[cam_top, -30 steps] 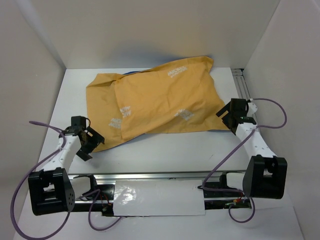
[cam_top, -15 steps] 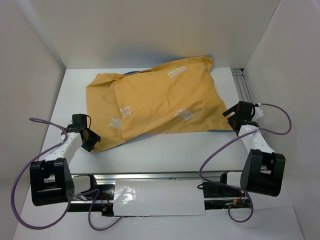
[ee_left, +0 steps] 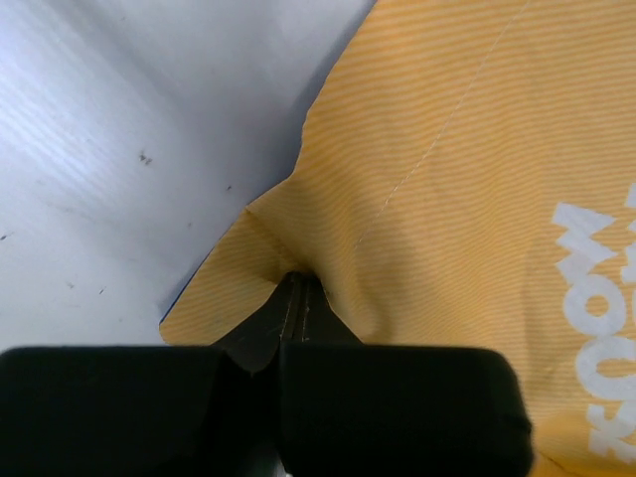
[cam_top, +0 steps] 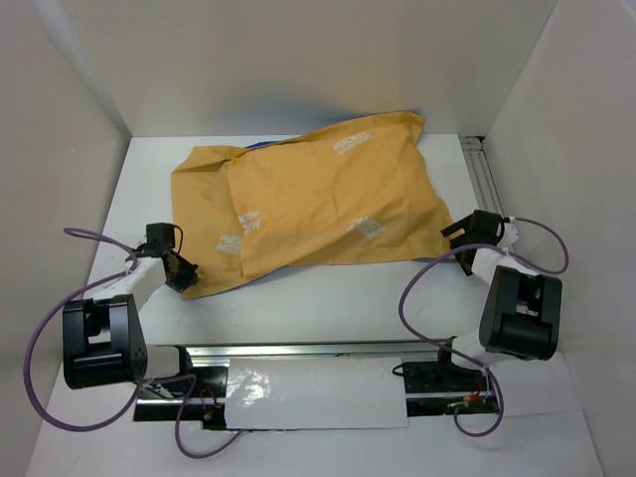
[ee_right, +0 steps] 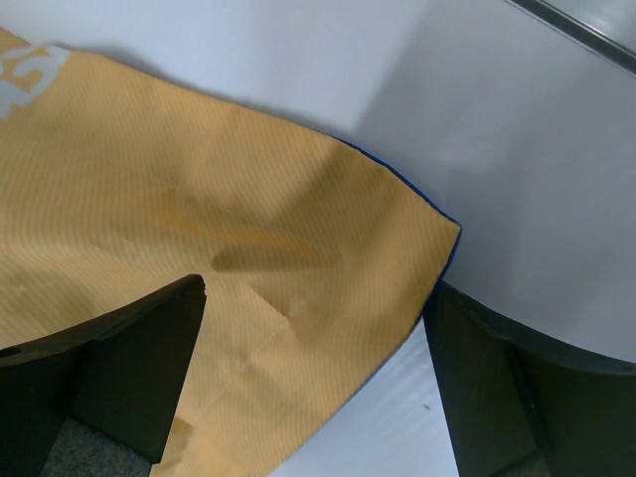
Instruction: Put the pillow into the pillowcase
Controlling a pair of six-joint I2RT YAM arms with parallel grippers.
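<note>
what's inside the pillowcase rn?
Its contents are covered. The pillowcase lies orange side up on the table, a blue edge showing at its right corner; no pillow is visible.

Each arm grew from a boxy black housing, the left base and right base alike, slotted on the side. A slim white link ran out to a black wrist. Purple cable looped loosely off both: the left cable and the right cable. The jaws were plain matte-black slabs. A silver rail joined the mounts.
</note>
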